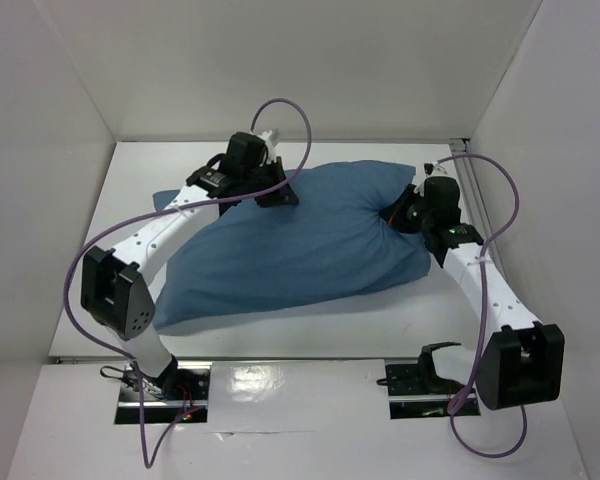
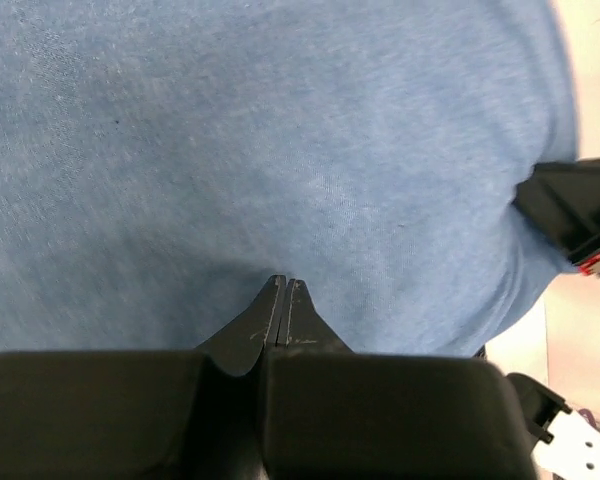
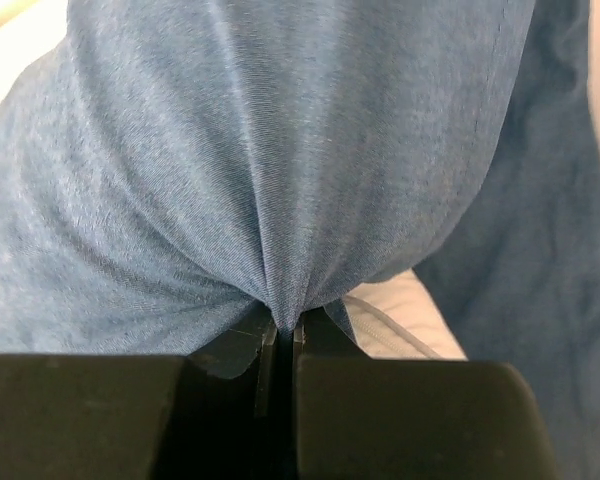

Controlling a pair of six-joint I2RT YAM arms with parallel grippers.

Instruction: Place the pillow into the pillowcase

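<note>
Two purple cables (image 1: 280, 100) loop near pillowcase (image 1: 300, 250); white walls (image 1: 40, 150) box table (image 1: 310, 332).

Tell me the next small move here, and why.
Probably draw the right gripper slightly outward, away from the bulk, dragging its pinched fold of the pillowcase over the strip of pale table top showing beneath it. The case already looks stuffed full. The left gripper is shut at the far side, though I cannot tell whether it pinches cloth.
</note>
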